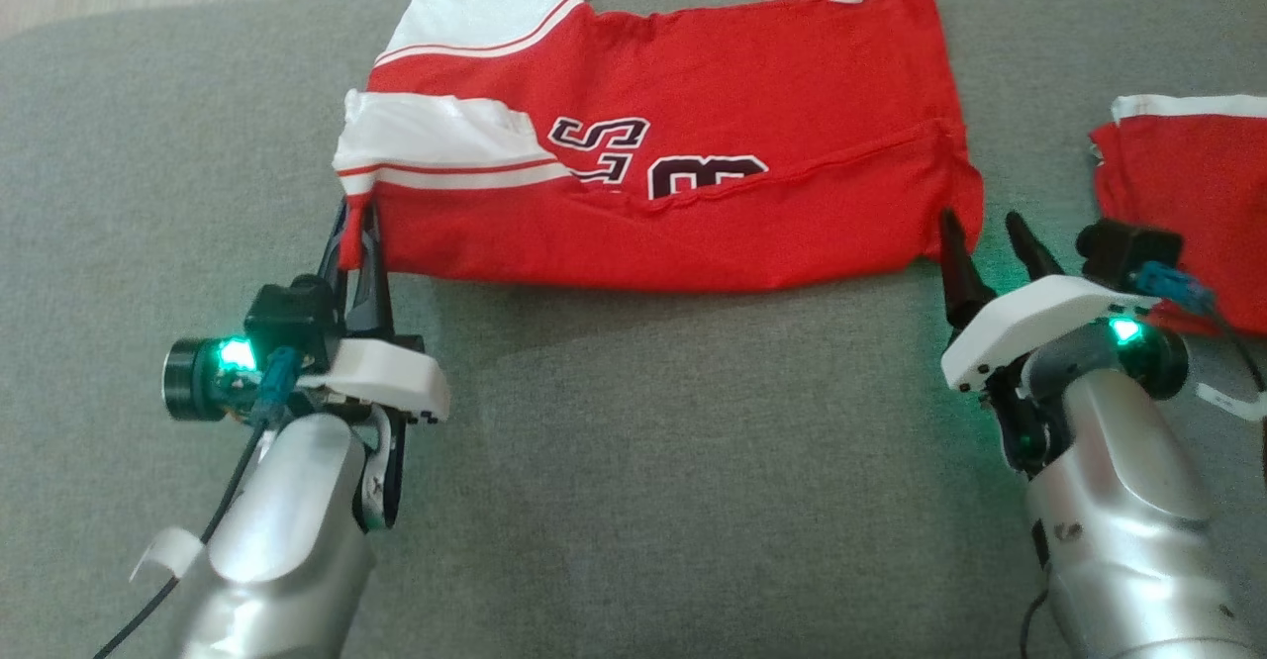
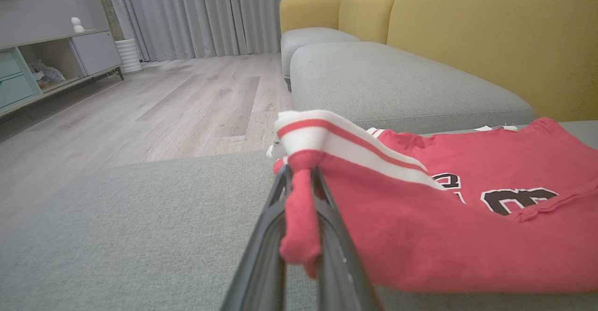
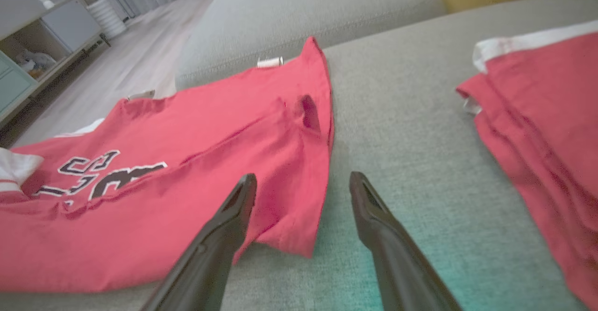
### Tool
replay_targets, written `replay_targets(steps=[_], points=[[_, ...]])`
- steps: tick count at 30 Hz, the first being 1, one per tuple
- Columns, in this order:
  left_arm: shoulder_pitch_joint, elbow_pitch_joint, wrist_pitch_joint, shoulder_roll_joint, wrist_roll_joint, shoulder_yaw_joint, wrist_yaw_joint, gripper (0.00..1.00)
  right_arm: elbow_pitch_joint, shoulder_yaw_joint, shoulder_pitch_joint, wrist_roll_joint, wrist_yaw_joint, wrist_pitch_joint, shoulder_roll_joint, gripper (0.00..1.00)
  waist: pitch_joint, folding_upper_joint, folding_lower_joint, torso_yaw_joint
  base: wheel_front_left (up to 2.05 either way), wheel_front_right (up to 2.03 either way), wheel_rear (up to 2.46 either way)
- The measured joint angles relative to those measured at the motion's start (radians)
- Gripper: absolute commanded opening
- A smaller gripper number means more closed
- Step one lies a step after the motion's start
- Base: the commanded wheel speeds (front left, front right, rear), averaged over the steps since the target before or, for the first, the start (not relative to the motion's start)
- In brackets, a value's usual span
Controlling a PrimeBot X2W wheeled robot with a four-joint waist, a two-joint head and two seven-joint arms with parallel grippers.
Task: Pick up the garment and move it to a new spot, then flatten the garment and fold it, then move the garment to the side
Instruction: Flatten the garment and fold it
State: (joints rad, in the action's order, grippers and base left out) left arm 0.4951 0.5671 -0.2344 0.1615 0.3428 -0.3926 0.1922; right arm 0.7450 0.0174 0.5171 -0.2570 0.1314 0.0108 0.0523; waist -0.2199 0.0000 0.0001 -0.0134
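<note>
- The left pincer [image 2: 301, 173] was clamped shut on a bunched corner of the red cotton jersey with white striped sleeve bands and dark lettering [image 1: 693, 144]; a fold of red cloth hung down between its two dark fingers.
- In the head view that pincer sat at 8 o'clock, and the pinched corner was the jersey's near left one, just below the white band.
- The right pincer [image 3: 303, 182] stood open at 4 o'clock with nothing between its fingers. One finger lay over the jersey's near right corner and the other over bare cushion; whether either touched the cloth could not be told.
- The jersey lay partly folded across the grey woven seat cushion [image 1: 643, 461], towards 12 o'clock from both pincers.
- A second red garment with a white edge [image 1: 1188, 194] lay folded at 3 o'clock, apart from the jersey.
- Beyond the cushion were a yellow upholstered sofa back [image 2: 467, 35] and a pale wooden plank floor [image 2: 163, 105].
</note>
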Motion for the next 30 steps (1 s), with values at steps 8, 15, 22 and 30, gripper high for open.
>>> replay_targets(steps=[8,15,22,30], points=[[0.010,-0.022,0.005,-0.005,-0.010,-0.029,0.000,0.00,0.188,0.013,0.078,0.132,0.000,-0.004,0.001,1.00,-0.017,0.0000,-0.0001,0.023,0.00,0.00,0.00],[0.015,-0.028,0.006,-0.003,-0.010,-0.034,0.000,0.00,0.290,0.003,0.148,0.160,0.000,0.012,0.007,0.00,-0.017,0.0000,-0.0001,0.028,0.00,0.00,0.00],[0.005,-0.013,0.015,0.013,-0.008,-0.034,0.001,0.00,0.329,-0.014,0.147,0.161,0.000,0.077,0.005,0.00,0.011,0.0000,0.0000,0.012,0.00,0.00,0.00],[-0.105,0.020,0.030,0.038,0.021,-0.034,-0.008,0.00,0.307,0.010,0.060,0.132,0.000,0.143,0.004,0.00,0.101,0.0000,-0.0001,-0.014,0.00,0.00,0.00]])
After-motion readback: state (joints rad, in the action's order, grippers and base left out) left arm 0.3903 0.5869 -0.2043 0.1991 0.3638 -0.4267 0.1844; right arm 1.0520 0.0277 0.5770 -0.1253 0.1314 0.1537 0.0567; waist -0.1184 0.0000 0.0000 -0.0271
